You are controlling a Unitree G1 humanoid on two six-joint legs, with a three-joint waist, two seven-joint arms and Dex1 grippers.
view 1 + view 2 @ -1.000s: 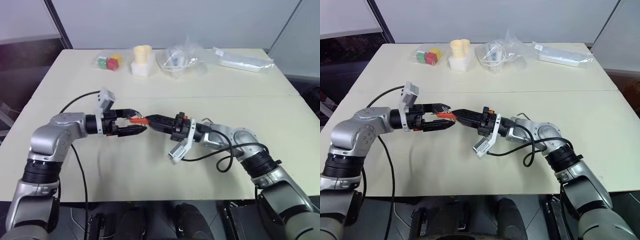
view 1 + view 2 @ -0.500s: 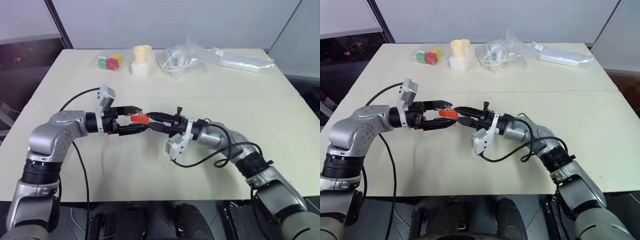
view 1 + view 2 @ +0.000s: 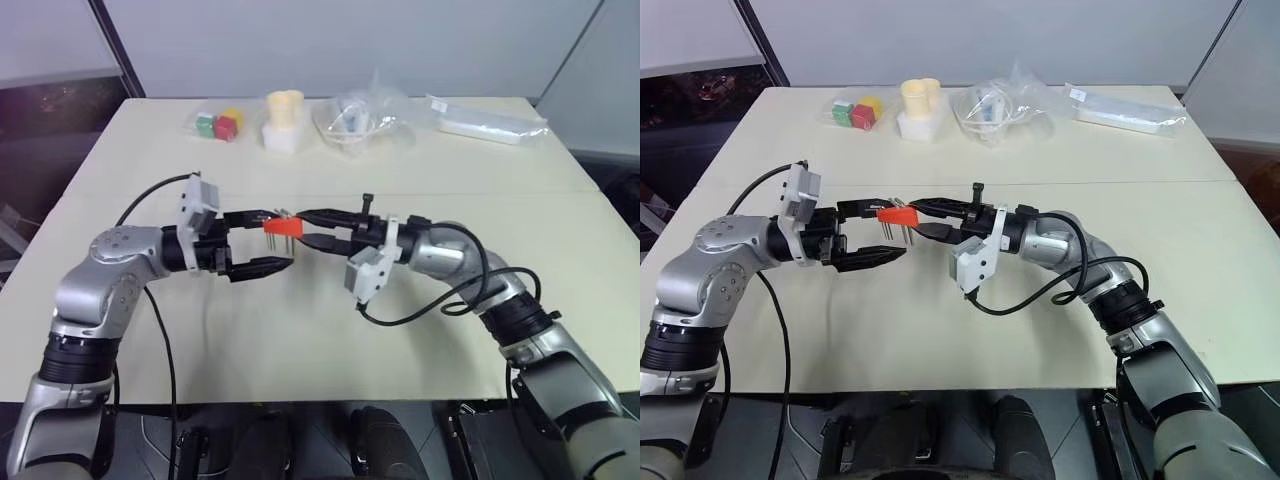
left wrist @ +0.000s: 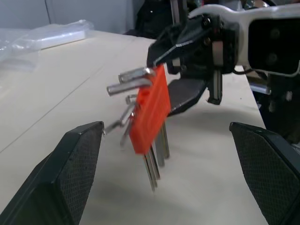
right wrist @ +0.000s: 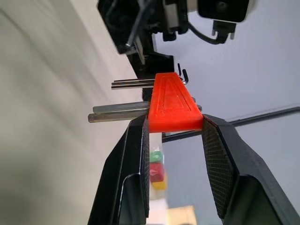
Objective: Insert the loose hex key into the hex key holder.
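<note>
Several keys [image 4: 154, 161] sit in the hex key holder [image 4: 151, 110], clamped by the right gripper [image 5: 174, 136]

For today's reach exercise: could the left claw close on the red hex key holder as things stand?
Probably yes. The left claw stands open around the hex key holder, nothing between them, though the right claw already grips the block's other end.
</note>
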